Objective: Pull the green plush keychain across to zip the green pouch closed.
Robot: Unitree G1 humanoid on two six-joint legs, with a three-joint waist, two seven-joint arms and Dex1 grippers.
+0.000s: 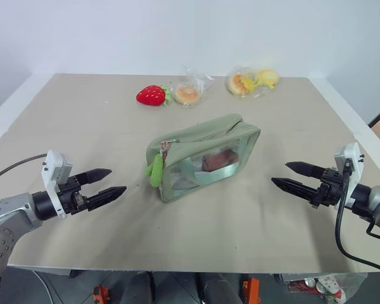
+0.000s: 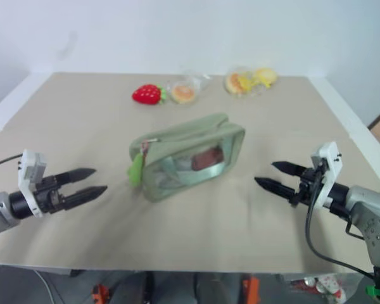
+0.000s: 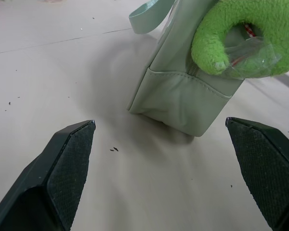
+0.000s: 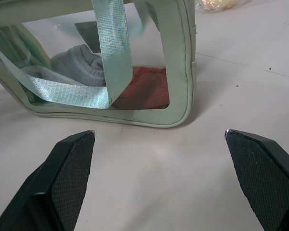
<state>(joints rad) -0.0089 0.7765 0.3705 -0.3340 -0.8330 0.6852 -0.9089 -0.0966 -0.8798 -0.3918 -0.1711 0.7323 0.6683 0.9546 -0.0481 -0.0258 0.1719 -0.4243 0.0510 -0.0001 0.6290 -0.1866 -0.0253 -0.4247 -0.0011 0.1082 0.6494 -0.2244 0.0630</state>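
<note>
On the beige table, your green pouch sits mid-table, the green plush keychain dangling at its left end. Both the left gripper and right gripper hold their jaws apart, empty. Unbraced, the pouch may slide when you pull.

Head pair: looking forward and down over a beige table from the near edge, far wall at top; nearly the same scene in both eyes, shifted slightly sideways. Shared there: green pouch at centre, left gripper and right gripper flanking it. Left wrist: low over the tabletop, close to the pouch's end and the green plush keychain. Right wrist: equally low, close, facing the pouch's clear window and strap. Pouch common to all four.
</note>
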